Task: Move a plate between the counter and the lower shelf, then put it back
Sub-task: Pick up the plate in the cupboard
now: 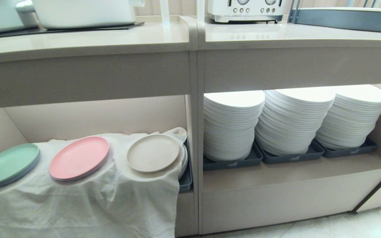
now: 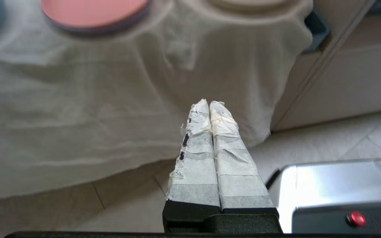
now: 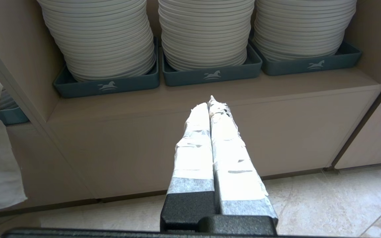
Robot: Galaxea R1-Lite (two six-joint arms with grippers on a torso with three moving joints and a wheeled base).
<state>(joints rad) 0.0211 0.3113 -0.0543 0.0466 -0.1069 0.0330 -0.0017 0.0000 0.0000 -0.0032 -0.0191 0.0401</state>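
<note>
The cream-beige plate [image 1: 153,153] lies on the white cloth [image 1: 88,198] in the lower shelf [image 1: 91,119], at its right end; its near rim [image 2: 248,4] shows in the left wrist view. The counter [image 1: 84,41] runs above the recess. Neither arm shows in the head view. My left gripper [image 2: 209,103] is shut and empty, low in front of the hanging cloth [image 2: 111,109], apart from the plate. My right gripper [image 3: 209,102] is shut and empty, held before the cabinet front below the white plate stacks.
A pink plate [image 1: 79,158] and a mint-green plate [image 1: 8,164] lie left of the cream one. Three tall white plate stacks [image 1: 289,120] in grey trays [image 1: 232,162] fill the right recess. A toaster [image 1: 245,10] and a white pot [image 1: 84,11] stand on top. Tiled floor lies below.
</note>
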